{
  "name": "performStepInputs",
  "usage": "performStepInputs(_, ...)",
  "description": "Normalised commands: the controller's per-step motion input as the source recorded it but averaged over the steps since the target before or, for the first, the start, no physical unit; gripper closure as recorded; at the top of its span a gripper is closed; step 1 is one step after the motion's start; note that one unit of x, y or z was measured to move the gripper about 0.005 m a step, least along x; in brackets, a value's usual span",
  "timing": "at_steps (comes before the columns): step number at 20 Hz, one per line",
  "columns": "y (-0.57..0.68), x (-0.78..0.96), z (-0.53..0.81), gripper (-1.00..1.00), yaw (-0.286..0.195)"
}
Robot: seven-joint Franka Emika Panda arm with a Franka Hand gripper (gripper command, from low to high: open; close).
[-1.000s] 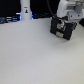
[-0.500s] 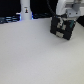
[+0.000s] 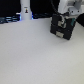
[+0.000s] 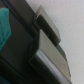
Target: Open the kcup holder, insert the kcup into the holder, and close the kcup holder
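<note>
Two stacked front panels mark the kcup holder [image 3: 62, 28], a black box at the far side of the pale surface [image 3: 35, 60], toward the exterior view's right. White robot fingers [image 3: 67, 15] hang over its top; spread or pressed together, I cannot tell. No kcup shows, so insertion and closing seem left.

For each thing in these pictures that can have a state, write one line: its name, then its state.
kcup holder: upright on the table, whether open or closed cannot be told.
tool: right at the holder's top, jaw state unclear.
kcup: not visible.
</note>
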Motion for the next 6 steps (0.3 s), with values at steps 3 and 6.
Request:
performStepInputs(3, 0.08, 0.26, 0.44, -1.0, -0.016)
performStepInputs(6, 0.02, 0.23, 0.22, -1.0, -0.027)
